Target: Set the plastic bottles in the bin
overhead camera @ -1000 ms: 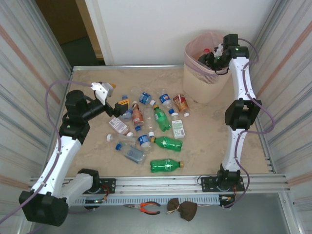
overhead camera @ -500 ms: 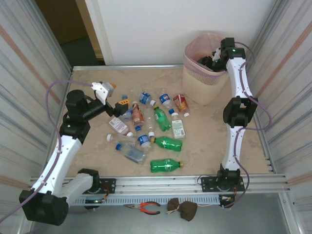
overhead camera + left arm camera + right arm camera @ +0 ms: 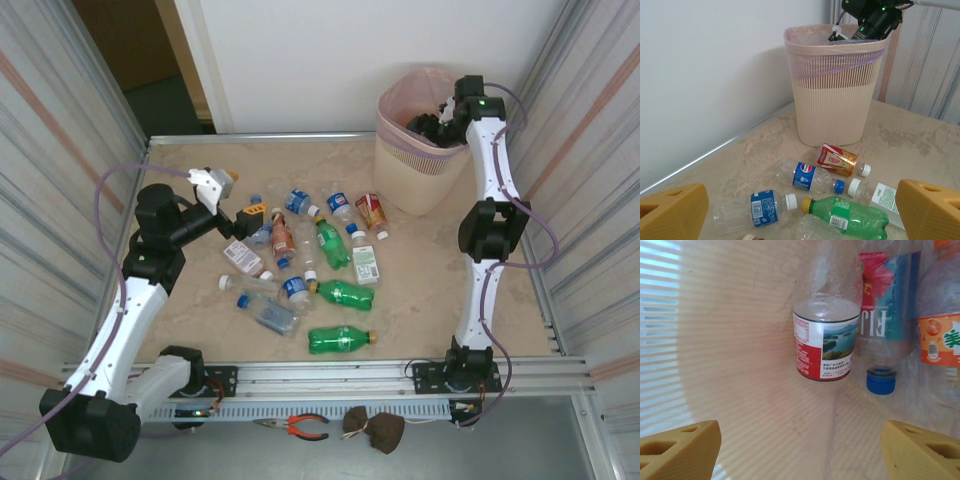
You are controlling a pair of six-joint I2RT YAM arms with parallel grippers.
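Bottles (image 3: 345,294) lie scattered mid-table, a few inside bin (image 3: 410,180). They look empty: light, thin-walled, slick, apt to roll; grip across the labelled middle, gently. Left gripper (image 3: 250,217) fingers wide beside pile; right gripper (image 3: 800,447) fingers apart, empty, over bin.

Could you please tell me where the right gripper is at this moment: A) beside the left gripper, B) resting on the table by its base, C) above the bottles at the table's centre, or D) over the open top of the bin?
D: the right gripper hangs over the rim of the bin, and its wrist view looks down at a red-labelled bottle inside.
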